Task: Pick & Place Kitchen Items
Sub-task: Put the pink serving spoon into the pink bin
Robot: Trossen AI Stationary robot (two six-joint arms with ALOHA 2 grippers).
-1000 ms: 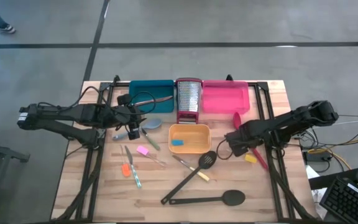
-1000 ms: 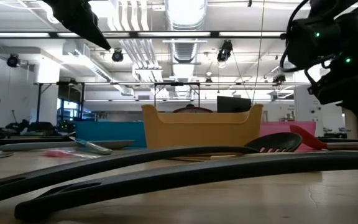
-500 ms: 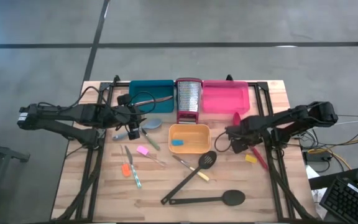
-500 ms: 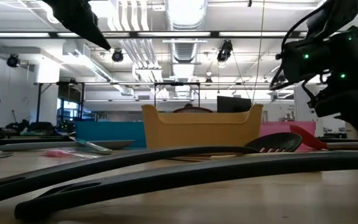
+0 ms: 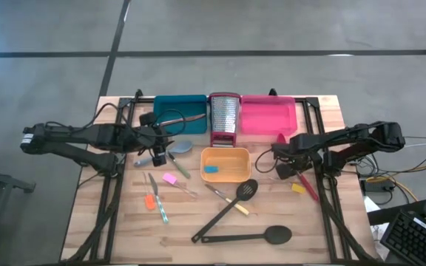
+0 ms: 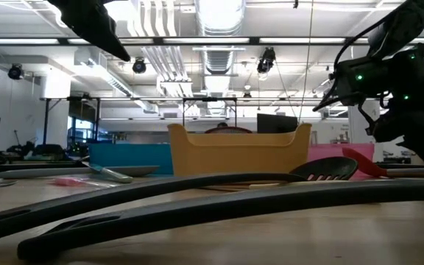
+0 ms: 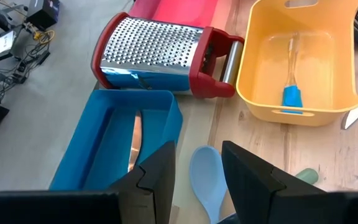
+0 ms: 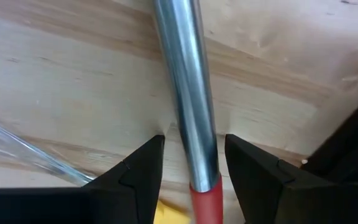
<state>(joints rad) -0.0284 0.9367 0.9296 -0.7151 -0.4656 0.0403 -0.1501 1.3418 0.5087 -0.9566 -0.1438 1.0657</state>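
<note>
A tool with a steel shaft (image 8: pixel 182 74) and a red handle (image 5: pixel 307 188) lies on the table right of the yellow tray (image 5: pixel 235 176). My right gripper (image 8: pixel 194 146) points down over it, open, one finger on each side of the shaft, and I cannot see it touching. My left gripper (image 7: pixel 197 180) hangs open above the table near the teal tray (image 7: pixel 114 134), over a pale blue spoon (image 7: pixel 207 180), holding nothing. A black spoon (image 5: pixel 246 236) and a slotted spatula (image 5: pixel 231 205) lie near the front edge.
A steel grater with a red base (image 5: pixel 225 118) stands between the teal tray and the pink tray (image 5: pixel 268 117) at the far edge. The yellow tray holds a blue-tipped tool (image 5: pixel 211 169). Small pink (image 5: pixel 170 178), orange (image 5: pixel 150 201) and yellow (image 5: pixel 297 188) pieces and thin tools lie about.
My right gripper has moved toward the table's far edge and sunk lower, coming down over the red-handled tool.
</note>
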